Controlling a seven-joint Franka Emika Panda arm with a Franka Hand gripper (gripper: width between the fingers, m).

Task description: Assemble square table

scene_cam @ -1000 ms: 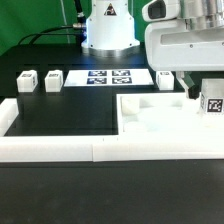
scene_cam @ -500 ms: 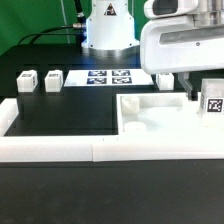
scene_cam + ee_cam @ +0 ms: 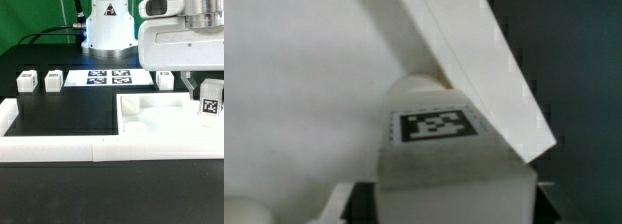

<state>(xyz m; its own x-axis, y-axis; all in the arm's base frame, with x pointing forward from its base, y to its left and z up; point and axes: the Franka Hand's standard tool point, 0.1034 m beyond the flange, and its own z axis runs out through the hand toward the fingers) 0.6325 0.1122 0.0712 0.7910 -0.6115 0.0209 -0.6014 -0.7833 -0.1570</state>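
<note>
My pincer (image 3: 205, 95) is pinching the held leg (image 3: 210, 104), one finger on each side of it. The held leg hangs slightly tilted at the tabletop's edge on the exterior view's right, its black-and-white tag facing that camera. I cannot tell whether its lower end touches the tabletop (image 3: 150, 118).

From my wrist the held leg fills the middle of the picture with its tag (image 3: 439, 125) turned to the lens. Beyond it the tabletop's rim runs slantwise between the white top and the dark surface.

The tabletop lies flat on the black surface (image 3: 60, 115), pushed into the corner of the low white border wall (image 3: 50, 150) on the exterior view's right.

A third leg (image 3: 166, 79) stands just behind the tabletop, partly hidden by my arm. The marker board (image 3: 107, 77) lies flat farther back. Beyond it, toward the exterior view's left, the second leg (image 3: 53, 78) and the far-left leg (image 3: 26, 80) stand near each other, well apart from the tabletop.
</note>
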